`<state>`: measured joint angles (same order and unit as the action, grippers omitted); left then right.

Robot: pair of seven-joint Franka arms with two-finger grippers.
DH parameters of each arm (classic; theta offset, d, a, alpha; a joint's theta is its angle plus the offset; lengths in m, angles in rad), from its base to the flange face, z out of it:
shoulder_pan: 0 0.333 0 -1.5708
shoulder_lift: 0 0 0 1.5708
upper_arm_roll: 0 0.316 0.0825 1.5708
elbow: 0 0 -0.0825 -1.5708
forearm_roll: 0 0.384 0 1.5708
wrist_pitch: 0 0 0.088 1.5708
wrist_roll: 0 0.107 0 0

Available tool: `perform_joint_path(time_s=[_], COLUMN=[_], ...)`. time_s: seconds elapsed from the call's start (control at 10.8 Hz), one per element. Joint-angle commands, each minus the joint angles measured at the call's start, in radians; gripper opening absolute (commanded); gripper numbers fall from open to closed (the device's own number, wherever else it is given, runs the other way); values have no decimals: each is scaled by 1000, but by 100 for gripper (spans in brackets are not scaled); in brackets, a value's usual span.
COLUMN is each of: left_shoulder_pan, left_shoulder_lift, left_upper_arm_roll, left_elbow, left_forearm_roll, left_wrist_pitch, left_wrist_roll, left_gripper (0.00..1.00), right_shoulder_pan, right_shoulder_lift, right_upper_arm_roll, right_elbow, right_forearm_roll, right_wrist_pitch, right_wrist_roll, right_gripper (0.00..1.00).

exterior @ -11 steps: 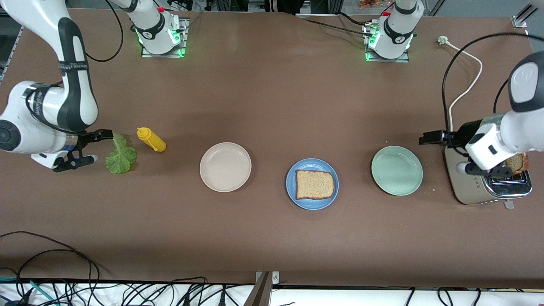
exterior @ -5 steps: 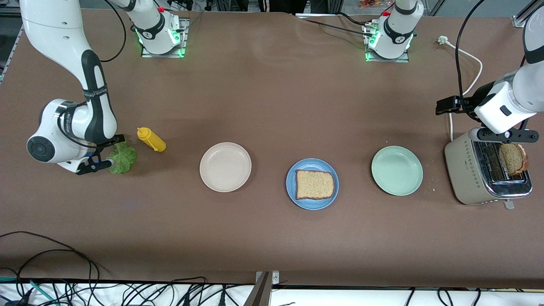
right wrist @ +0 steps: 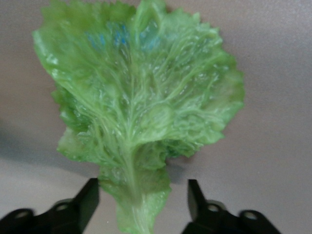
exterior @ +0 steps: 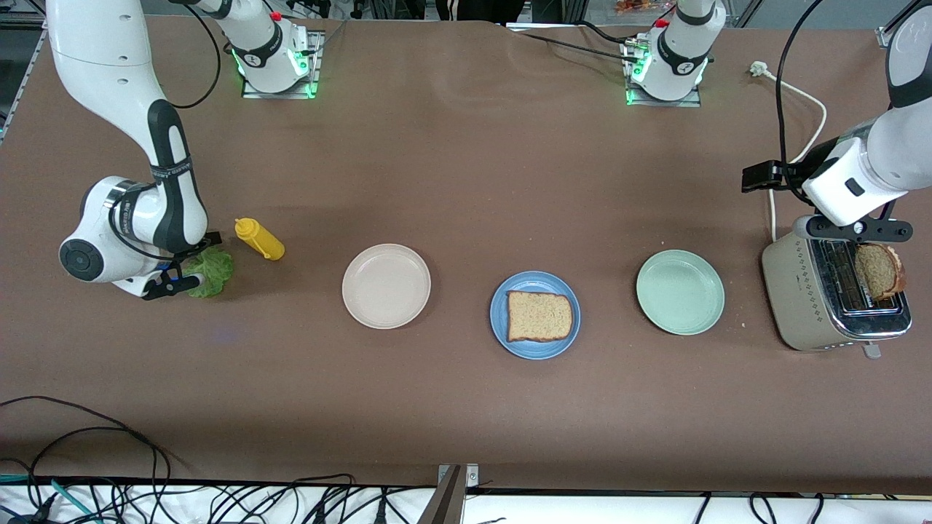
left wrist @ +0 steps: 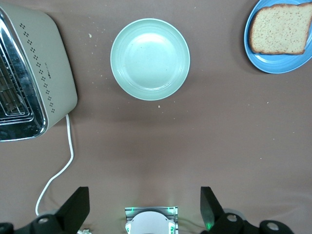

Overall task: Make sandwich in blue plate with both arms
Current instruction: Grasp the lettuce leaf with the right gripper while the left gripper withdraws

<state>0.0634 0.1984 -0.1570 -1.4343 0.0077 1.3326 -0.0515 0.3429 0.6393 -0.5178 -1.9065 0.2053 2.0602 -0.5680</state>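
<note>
The blue plate (exterior: 535, 351) sits mid-table with one brown bread slice (exterior: 539, 316) on it; both also show in the left wrist view, the plate (left wrist: 273, 66) and the slice (left wrist: 282, 29). A second bread slice (exterior: 879, 271) leans in the toaster (exterior: 808, 298). My left gripper (exterior: 855, 229) hovers over the toaster's edge, open and empty (left wrist: 144, 209). The green lettuce leaf (exterior: 212, 269) lies flat on the table at the right arm's end. My right gripper (exterior: 188, 262) is low over it, open, with fingers either side of the leaf's stem (right wrist: 141, 202); the leaf (right wrist: 136, 107) fills that view.
A yellow mustard bottle (exterior: 260, 239) lies beside the lettuce. A cream-white plate (exterior: 386, 285) and a pale mint-green plate (exterior: 680, 292) flank the blue plate. The toaster's white cord (exterior: 797, 156) runs toward the left arm's base. Cables hang along the table's front edge.
My right gripper came over the lettuce and straddles its stem. My left gripper lifted off the toaster, leaving the bread slice leaning in the slot.
</note>
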Motion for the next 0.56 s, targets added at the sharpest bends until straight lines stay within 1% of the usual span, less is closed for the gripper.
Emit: perform_joint_path(time_s=[0.0,0.09,0.19,0.28,0.37,0.46], left_shoulder_pan=[-62,-86,-83,-77,-74,-74], left_shoulder_lift=[-43,-71,-83,-105,-114,-117], left_upper_arm_roll=[23,25,27,28,30,37], left_elbow=[-28,-56,-89,-122,-130,-133], left_forearm_roll=[87,130,129,127,129,130], left_wrist_pitch=[3,35,80,98,117,150], left_wrist_roll=[-1,-11,1,1,-4,-7], left_gripper=[100,100,100,100,100,100], right_shoulder_pan=[-10,-10,-10,-10,-10,-10], right_shoulder_lift=[0,0,0,0,-3,-13], right_upper_arm_roll=[5,5,5,5,5,4], right_elbow=[-5,-3,-2,1,4,18], right_forearm_roll=[20,19,20,20,20,22], right_wrist_pitch=[15,15,15,15,12,5], right_wrist_roll=[-29,-29,-27,-27,-27,-32], right_gripper=[37,25,17,5,0,0])
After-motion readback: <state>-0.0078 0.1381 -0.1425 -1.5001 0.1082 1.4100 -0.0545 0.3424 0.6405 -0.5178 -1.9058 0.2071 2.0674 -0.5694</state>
